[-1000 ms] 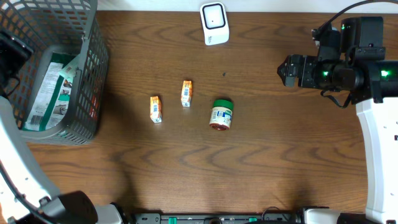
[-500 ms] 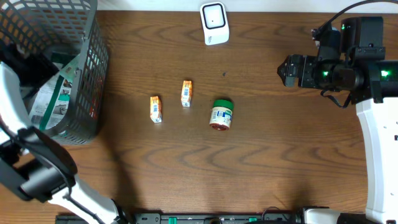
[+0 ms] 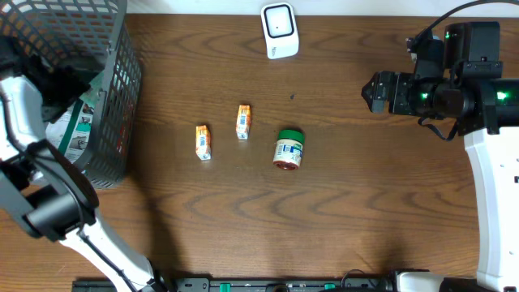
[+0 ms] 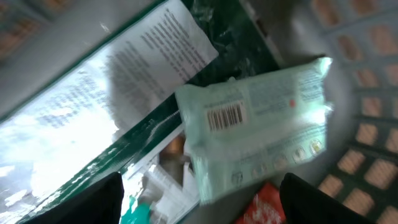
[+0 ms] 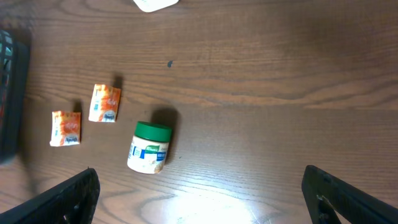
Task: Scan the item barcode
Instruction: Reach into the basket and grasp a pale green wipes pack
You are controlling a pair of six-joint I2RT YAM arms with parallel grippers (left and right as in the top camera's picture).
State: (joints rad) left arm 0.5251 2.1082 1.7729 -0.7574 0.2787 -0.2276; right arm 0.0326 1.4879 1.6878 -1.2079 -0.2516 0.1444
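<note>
While basket (image 3: 122, 97) rings left end effector (image 4: 202, 202), barcoded packet (image 4: 261, 124) beneath, jar (image 3: 288, 149) outside

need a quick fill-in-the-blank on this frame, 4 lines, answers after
1. The jar lying on the table has a ___ lid.
2. Near the jar lie ___ small orange boxes.
3. The left gripper is down in the basket, its jaws ___.
4. The pale pack below it shows a printed ___.
Missing words: green; two; open; barcode.
</note>
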